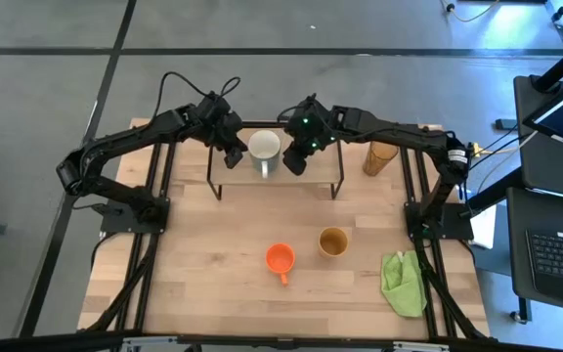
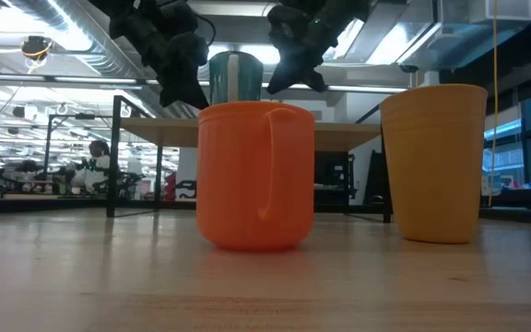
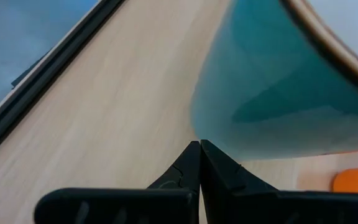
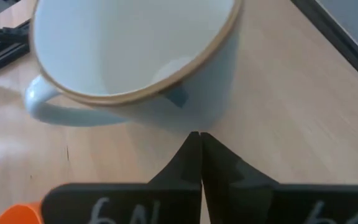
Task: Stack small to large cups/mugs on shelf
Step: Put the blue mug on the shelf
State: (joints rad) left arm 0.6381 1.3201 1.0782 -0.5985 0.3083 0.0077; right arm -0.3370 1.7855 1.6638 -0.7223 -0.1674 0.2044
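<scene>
The white mug (image 1: 264, 149) stands on the shelf (image 1: 321, 154), near the top middle of the high view. It sits a bit left of the shelf's middle. Its handle points down in that picture, toward the front of the table.

The left gripper (image 1: 235, 156) is just beside the mug on its left. Its two fingers are pressed tight together and hold nothing. In the left wrist view the tips (image 3: 199, 149) meet in a point right at the mug's bluish side (image 3: 272, 93).

The right gripper (image 1: 294, 162) is just beside the mug on its right. Its fingers are pinched together too, with nothing between them. In the right wrist view the tips (image 4: 197, 138) sit right at the bottom of the mug (image 4: 135, 62).

The orange mug (image 1: 280, 259) is on the table (image 1: 213, 254), lower in the high view and a bit right of the middle. The tan cup (image 1: 333, 242) stands near it, to its right. The tall brown tumbler (image 1: 379, 157) stands on the table, just past the shelf's right end. A green cloth (image 1: 404, 282) lies at the lower right.

In the low view the orange mug (image 2: 256, 175) and the tan cup (image 2: 434, 164) fill the front, with the shelf behind them.
</scene>
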